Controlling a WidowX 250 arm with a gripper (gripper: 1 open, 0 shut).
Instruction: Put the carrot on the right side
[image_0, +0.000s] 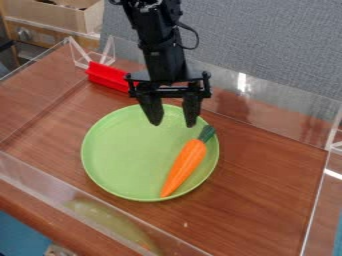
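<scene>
The orange carrot (186, 166) lies on the right part of the green plate (120, 158), its dark green stem end pointing up and to the right, its tip toward the plate's front rim. My gripper (175, 113) hangs above the plate's back part, just up and left of the stem end. It points down with its two black fingers spread wide apart and nothing between them. The carrot is free of the fingers.
A red rectangular block (106, 76) lies behind the plate at the back left, beside the arm. Clear acrylic walls (274, 100) fence the wooden table (267, 190) on all sides. Cardboard boxes stand beyond the back left wall.
</scene>
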